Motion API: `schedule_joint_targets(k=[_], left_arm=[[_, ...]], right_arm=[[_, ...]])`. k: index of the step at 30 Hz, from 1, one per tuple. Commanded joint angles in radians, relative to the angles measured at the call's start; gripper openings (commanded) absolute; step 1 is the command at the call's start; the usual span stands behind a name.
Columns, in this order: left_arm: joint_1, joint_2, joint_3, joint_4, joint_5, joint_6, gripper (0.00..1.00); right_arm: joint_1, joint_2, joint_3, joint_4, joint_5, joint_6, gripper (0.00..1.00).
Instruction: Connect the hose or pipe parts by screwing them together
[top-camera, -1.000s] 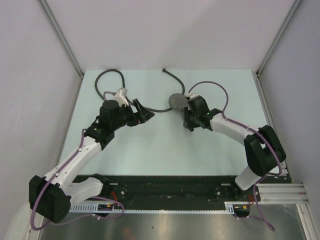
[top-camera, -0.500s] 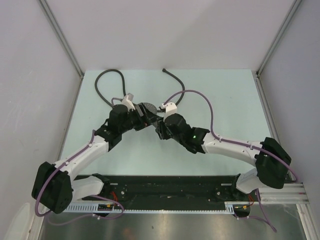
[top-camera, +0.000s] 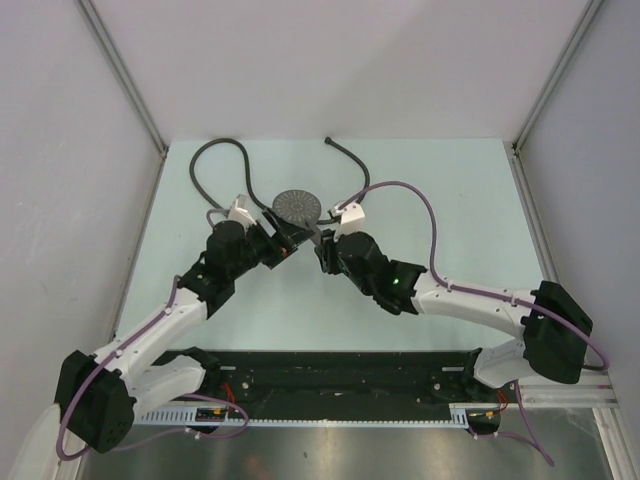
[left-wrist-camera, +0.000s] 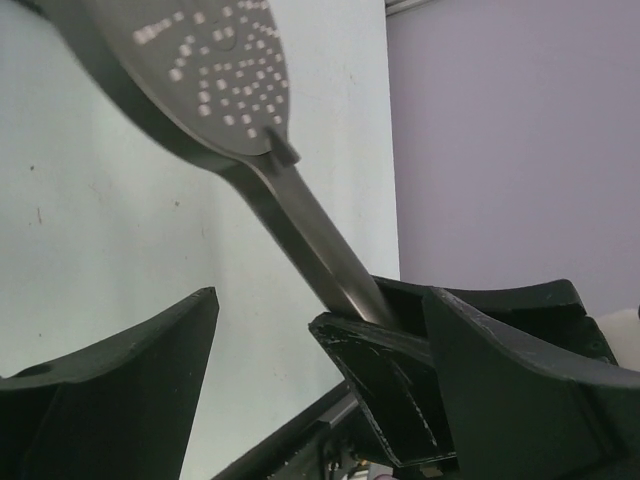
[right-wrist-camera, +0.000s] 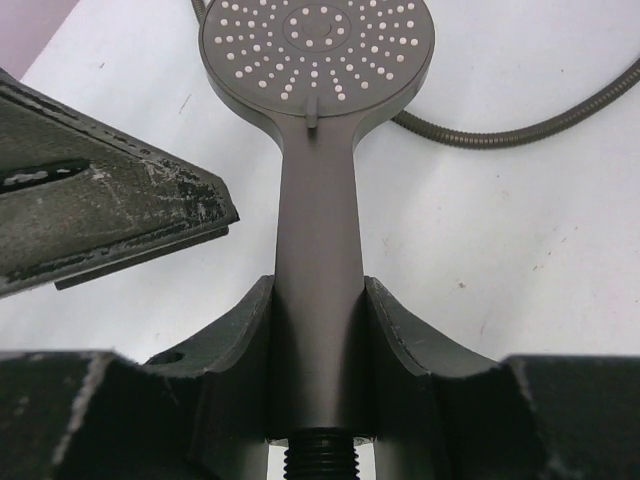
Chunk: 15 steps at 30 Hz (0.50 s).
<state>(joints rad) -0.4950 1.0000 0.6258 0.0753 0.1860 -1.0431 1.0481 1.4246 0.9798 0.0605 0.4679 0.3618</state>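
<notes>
Moved since a second ago: shower head (top-camera: 297, 207), from 1 to 11 o'clock of table (top-camera: 450, 200) centre, handle clamped in right gripper (top-camera: 325, 248). Left gripper (top-camera: 285, 240) spread wide, empty, alongside. Hose (top-camera: 213, 160) loose at 10 to 12, one end at far edge. Risk: finger collision, grippers crowded. Free room at 1 to 3.

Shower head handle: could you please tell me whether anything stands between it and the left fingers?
Nothing visible does. The open left fingers flank the bare handle of the shower head, apart from it; the right fingers grip it lower down.
</notes>
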Motion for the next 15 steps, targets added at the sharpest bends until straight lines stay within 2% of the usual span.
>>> schedule_joint_targets(k=[1,9,15], left_arm=[[0.006,0.014,-0.029,0.026,-0.004,-0.142,0.89],[0.009,0.057,-0.043,0.133,0.029,-0.235,0.80],[0.007,0.072,-0.078,0.153,0.020,-0.287,0.79]], right_arm=[[0.012,-0.059,-0.041,0.185,0.035,-0.030,0.00],[0.050,-0.087,-0.105,0.314,0.043,-0.066,0.00],[0.076,-0.089,-0.128,0.370,0.054,-0.066,0.00]])
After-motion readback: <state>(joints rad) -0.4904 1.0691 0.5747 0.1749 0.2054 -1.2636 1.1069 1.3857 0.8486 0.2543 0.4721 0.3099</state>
